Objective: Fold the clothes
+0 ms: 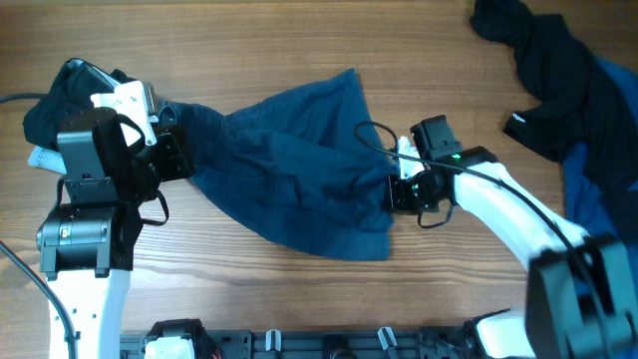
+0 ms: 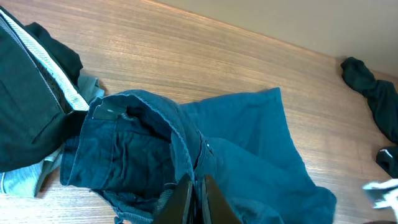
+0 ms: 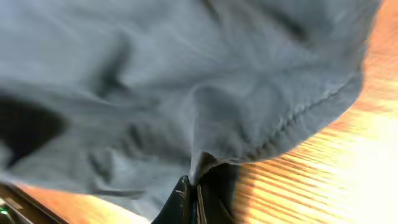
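The dark teal-blue shorts (image 1: pixel 284 165) lie spread across the middle of the wooden table. My left gripper (image 1: pixel 171 150) is shut on the gathered waistband at their left end; the left wrist view shows the fingers (image 2: pixel 196 190) pinching the waistband fabric (image 2: pixel 146 134). My right gripper (image 1: pixel 397 189) is shut on the hem at the right edge of the shorts. In the right wrist view the fingers (image 3: pixel 191 190) pinch a fold of the hem (image 3: pixel 280 124) just above the table.
A black garment (image 1: pixel 543 75) and a brighter blue piece (image 1: pixel 598 170) are piled at the back right. A dark garment with a pale-denim piece (image 1: pixel 50 115) lies at the far left, also in the left wrist view (image 2: pixel 31 106). A rail (image 1: pixel 319 344) runs along the front edge.
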Robot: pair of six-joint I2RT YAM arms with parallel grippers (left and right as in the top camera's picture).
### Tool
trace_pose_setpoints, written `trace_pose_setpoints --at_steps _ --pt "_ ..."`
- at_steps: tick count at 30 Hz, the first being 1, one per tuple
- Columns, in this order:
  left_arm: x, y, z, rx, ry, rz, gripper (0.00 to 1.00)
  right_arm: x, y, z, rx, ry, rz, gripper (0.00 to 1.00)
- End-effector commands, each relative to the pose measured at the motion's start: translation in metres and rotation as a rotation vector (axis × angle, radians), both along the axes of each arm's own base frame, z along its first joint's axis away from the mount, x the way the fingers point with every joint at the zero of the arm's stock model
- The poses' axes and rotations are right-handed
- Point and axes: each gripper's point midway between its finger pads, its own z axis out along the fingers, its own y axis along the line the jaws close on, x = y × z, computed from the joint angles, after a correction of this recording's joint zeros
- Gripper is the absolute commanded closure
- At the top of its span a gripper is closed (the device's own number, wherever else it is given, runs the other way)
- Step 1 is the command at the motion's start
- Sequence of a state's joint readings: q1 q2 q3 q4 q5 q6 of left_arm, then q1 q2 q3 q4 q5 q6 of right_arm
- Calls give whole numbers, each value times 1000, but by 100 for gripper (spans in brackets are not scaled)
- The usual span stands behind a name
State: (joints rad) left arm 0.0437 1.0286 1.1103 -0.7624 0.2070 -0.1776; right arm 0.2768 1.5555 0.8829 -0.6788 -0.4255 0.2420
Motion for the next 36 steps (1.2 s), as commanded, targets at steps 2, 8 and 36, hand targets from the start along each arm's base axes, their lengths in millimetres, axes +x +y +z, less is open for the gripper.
trace_pose_setpoints --at_steps 2,8,36 --pt "1 0 5 3 -17 -11 94 32 -27 74 18 -272 -133 96" --pt "0 0 5 1 -19 -13 94 43 -68 159 66 -581 -278 96" --pt "-6 -7 13 -21 -43 -44 88 -35 -13 -16 198 195 30 33"
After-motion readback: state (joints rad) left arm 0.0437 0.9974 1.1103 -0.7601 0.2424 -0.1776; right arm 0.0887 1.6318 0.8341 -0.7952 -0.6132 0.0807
